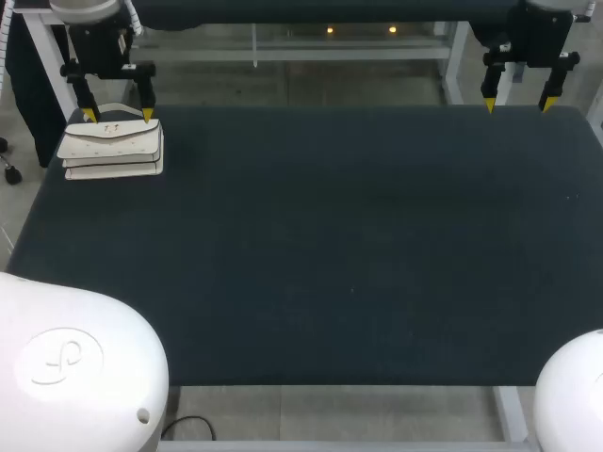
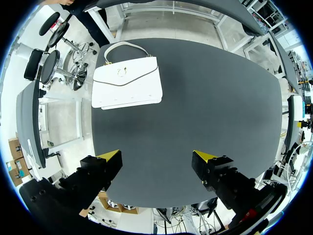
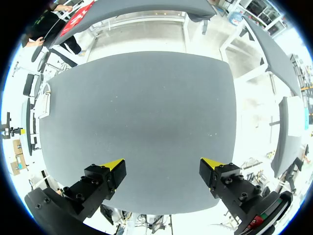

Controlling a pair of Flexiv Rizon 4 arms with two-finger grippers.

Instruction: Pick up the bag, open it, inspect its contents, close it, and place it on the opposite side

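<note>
Our bag (image 1: 113,146) lies flat on the table (image 1: 330,245), way over in the far left corner, close to both edges. Our left end effector (image 1: 118,115) hangs by the bag's far side without touching it, and from its wrist the bag (image 2: 127,81) sits ahead of the fingers. Our right end effector (image 1: 517,104) is over the far right corner, well apart from the bag.

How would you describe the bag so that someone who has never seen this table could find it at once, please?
Start with the dark table and go to its left corner, by my left hand. The bag lies flat there: white, with a flap front, a gold clasp and a curved handle, the one pale thing on the dark top.
</note>
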